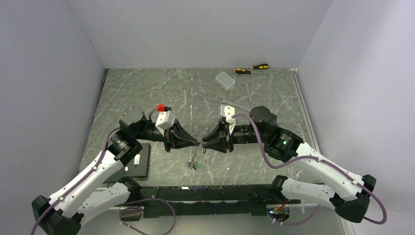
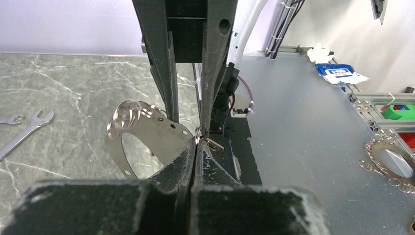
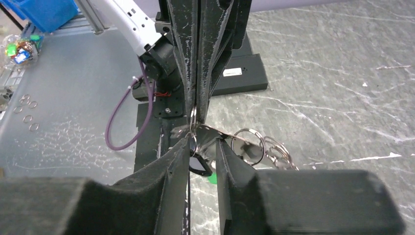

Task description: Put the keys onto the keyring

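**Top view.** The two arms meet tip to tip over the middle of the grey marbled tabletop (image 1: 147, 93), just below the centre of the frame. The left gripper (image 1: 197, 143) comes from the left and the right gripper (image 1: 206, 143) from the right. The keys (image 1: 193, 162) hang in a bunch directly under the meeting point, with a green tag (image 1: 196, 167) at the lower edge. In the upper right of the frame lie a clear plastic box (image 1: 225, 80), two yellow-black screwdrivers (image 1: 252, 69) and two silver wrenches (image 1: 247, 93), well apart from the grippers.

**Left wrist view.** The left gripper's jaws are pressed together, pinching the thin wire of the keyring (image 2: 198, 136). A curved metal strip with holes (image 2: 151, 133) carrying small split rings (image 2: 124, 115) hangs to the left of centre.

**Right wrist view.** The right gripper's jaws stand apart. A black key head (image 3: 198, 165) sits in the gap between them. Whether either jaw touches it cannot be told.
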`<state>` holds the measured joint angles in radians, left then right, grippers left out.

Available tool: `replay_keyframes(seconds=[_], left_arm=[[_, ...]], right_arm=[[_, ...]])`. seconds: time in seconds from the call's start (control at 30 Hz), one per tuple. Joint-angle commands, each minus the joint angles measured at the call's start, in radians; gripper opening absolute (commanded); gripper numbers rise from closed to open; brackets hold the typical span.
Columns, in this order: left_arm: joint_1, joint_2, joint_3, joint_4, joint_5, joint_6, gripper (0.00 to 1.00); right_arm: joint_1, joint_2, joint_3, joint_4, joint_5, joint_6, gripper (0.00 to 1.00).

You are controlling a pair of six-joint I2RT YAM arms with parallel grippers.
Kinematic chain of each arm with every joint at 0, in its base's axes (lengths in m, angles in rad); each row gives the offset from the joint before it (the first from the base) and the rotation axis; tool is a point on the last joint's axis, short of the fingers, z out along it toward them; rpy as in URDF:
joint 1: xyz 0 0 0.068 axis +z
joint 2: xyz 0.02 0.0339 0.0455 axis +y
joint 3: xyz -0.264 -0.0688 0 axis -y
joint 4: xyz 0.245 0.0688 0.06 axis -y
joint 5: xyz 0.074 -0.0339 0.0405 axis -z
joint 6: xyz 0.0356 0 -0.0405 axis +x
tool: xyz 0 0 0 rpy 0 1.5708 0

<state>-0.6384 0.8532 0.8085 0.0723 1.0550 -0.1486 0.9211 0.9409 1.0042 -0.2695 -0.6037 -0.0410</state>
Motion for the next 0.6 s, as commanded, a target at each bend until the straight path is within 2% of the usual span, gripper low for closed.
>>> replay_keyframes(seconds=[0.0,0.1,0.3,0.33,0.47,0.5,0.57], left_arm=[[-0.002,-0.032,0.000,0.087,0.028,-0.026,0.00],[-0.002,-0.037,-0.002,0.088,0.025,-0.026,0.00],[0.002,-0.054,-0.007,0.093,0.011,-0.028,0.00],[0.004,-0.057,-0.009,0.096,0.010,-0.030,0.00],[0.007,-0.064,-0.009,0.099,0.004,-0.033,0.00],[0.008,-0.066,-0.011,0.101,0.002,-0.034,0.00],[0.009,-0.068,-0.014,0.115,0.006,-0.043,0.00]], right_arm=[[-0.007,0.010,-0.004,0.124,-0.007,0.039,0.25],[-0.007,0.020,-0.003,0.129,-0.019,0.039,0.13],[-0.007,0.020,-0.010,0.129,-0.033,0.039,0.06],[-0.007,0.017,-0.013,0.129,-0.035,0.039,0.08],[-0.007,-0.002,-0.028,0.122,-0.053,0.039,0.32],[-0.008,-0.010,-0.036,0.123,-0.054,0.039,0.35],[-0.012,-0.023,-0.056,0.132,-0.056,0.067,0.36]])
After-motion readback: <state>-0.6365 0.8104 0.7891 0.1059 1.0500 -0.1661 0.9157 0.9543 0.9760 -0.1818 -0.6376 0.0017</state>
